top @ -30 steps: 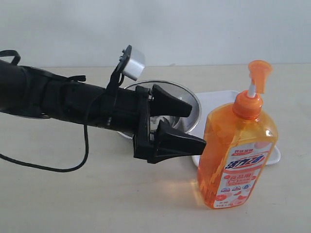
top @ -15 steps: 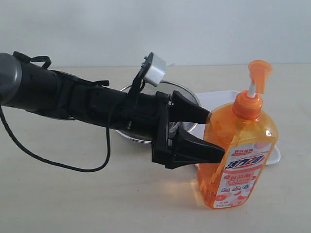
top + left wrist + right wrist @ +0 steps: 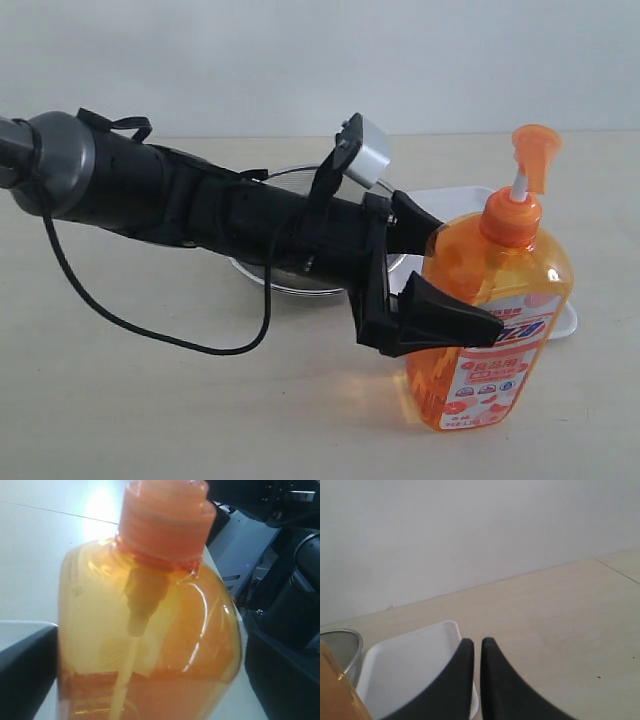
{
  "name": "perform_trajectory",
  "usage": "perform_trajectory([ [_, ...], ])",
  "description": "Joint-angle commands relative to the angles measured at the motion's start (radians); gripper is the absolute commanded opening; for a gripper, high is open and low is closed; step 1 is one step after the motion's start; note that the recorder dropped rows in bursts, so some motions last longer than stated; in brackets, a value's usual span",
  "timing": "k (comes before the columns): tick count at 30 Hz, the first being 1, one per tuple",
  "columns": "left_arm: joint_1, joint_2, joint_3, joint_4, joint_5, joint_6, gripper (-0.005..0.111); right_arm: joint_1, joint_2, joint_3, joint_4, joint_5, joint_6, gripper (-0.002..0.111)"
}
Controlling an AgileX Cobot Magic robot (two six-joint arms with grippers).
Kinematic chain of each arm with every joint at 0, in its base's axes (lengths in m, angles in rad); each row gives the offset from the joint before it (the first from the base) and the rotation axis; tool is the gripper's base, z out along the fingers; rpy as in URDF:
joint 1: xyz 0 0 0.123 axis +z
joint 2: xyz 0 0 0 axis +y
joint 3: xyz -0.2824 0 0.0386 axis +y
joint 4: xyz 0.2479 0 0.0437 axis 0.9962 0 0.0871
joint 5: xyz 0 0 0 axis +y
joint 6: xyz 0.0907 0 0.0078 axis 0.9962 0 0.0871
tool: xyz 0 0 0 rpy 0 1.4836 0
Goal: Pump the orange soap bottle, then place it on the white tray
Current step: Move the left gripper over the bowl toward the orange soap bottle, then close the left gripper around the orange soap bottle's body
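Observation:
The orange soap bottle (image 3: pixel 495 340) stands upright on the table in front of the white tray (image 3: pixel 445 205), its orange pump head (image 3: pixel 533 150) raised. My left gripper (image 3: pixel 468 280) is open and straddles the bottle's upper body, one finger in front and the other behind it. In the left wrist view the bottle (image 3: pixel 150 630) fills the space between the black fingers (image 3: pixel 25 672), with a small gap on one side. My right gripper (image 3: pixel 477 641) is shut with nothing in it, beside the tray (image 3: pixel 410 660). It does not show in the exterior view.
A round steel strainer bowl (image 3: pixel 290 275) sits behind my left arm, next to the tray; its rim (image 3: pixel 340 640) shows in the right wrist view. A black cable (image 3: pixel 150 325) hangs in a loop from the left arm.
My left arm has pushed rightward, and its open fingers have slid from just touching the bottle's left side to either side of its body. The bottle has stayed in place.

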Motion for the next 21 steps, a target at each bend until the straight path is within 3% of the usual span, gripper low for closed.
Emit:
perform_trajectory([
  [1, -0.018, 0.054, -0.039, -0.007, 0.012, 0.005, 0.092, -0.005, -0.005, 0.0, 0.002, -0.007, -0.002, 0.001],
  [21, -0.018, 0.137, -0.111, -0.007, 0.11, 0.005, 0.092, -0.005, -0.005, 0.0, 0.002, -0.005, -0.002, 0.001],
])
